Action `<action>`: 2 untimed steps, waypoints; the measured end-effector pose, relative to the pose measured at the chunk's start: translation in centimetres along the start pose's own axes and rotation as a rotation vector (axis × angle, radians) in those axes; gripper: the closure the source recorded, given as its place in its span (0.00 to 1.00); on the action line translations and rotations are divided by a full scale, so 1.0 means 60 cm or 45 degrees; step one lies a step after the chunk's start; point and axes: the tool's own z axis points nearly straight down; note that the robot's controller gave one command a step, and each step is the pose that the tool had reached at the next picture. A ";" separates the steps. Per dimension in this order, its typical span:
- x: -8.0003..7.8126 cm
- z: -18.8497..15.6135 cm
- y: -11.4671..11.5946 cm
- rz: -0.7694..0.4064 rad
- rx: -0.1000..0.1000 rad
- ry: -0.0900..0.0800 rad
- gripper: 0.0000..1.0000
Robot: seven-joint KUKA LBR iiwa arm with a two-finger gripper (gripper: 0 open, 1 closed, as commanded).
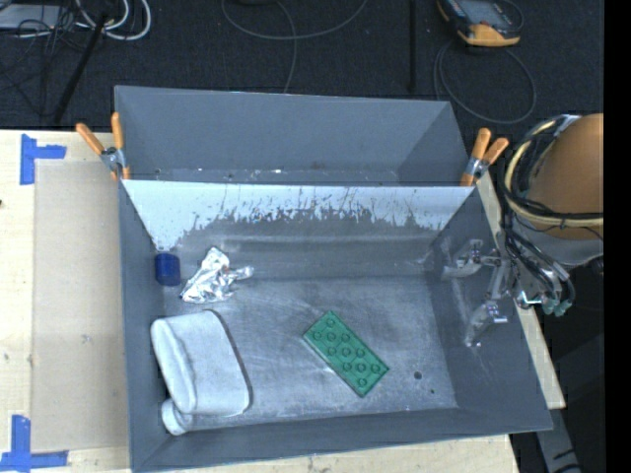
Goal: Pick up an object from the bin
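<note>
Where the tool stands: the tool (475,294) hangs over the sloped right wall of the bin (296,146), near the right rim, on the arm (577,175) that enters from the right.
Tool state: released; its two fingers (463,261) stand apart with nothing between them.
Nearest thing: a green studded building plate (344,353), flat on the bin floor, right of the middle, lying at a slant and well apart from the tool to its left.
Left side, far: a crumpled piece of foil (213,276), with a small blue cap (167,268) just beside it at the left wall.
Left side, near corner: a white bundle (197,363), lying lengthwise along the left wall, just below the foil.
</note>
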 end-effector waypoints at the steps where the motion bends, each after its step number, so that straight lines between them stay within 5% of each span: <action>1: -0.009 0.226 0.102 0.070 0.003 -0.017 0.00; 2: 0.041 0.180 0.283 0.130 -0.004 -0.007 0.00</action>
